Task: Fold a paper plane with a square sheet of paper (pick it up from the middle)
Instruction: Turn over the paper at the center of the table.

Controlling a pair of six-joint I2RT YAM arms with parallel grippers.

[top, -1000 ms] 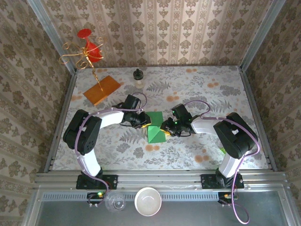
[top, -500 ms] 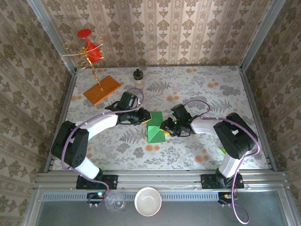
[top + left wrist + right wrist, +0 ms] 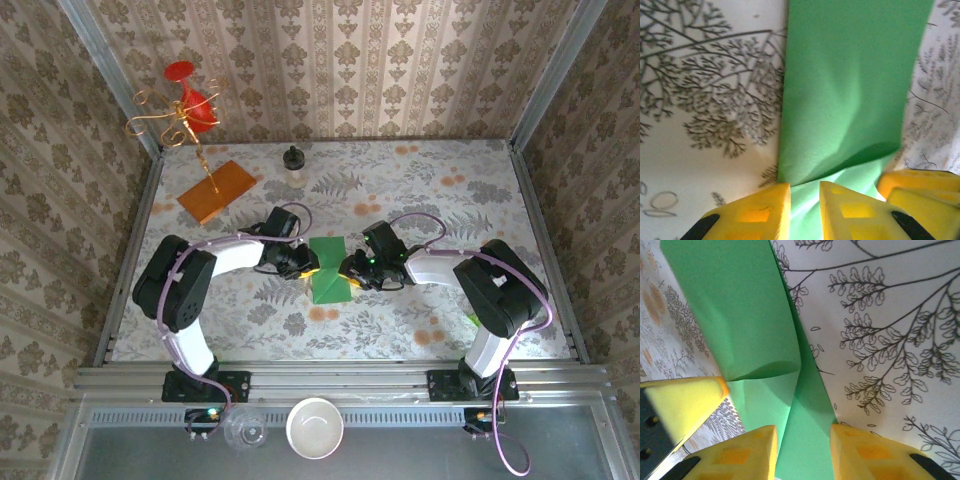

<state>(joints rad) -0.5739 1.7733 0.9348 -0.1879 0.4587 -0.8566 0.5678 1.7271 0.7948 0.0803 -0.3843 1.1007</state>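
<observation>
Paper: the square sheet of paper [image 3: 327,252] lies in the middle of the surface [image 3: 430,200], between the two arms, and is folded narrower than a square.
Left fingers: the left gripper [image 3: 805,186] has its fingers nearly together, with green paper in the narrow gap. I cannot tell if they really pinch it.
Right fingers: the right gripper [image 3: 802,431] has its fingers apart, astride a raised fold and not clamped.
Done: the first folds seem made. One flap curves over and is not pressed flat.
Left: by my judgement, this crease, the later folds and the wings. It is not yet a paper plane.
</observation>
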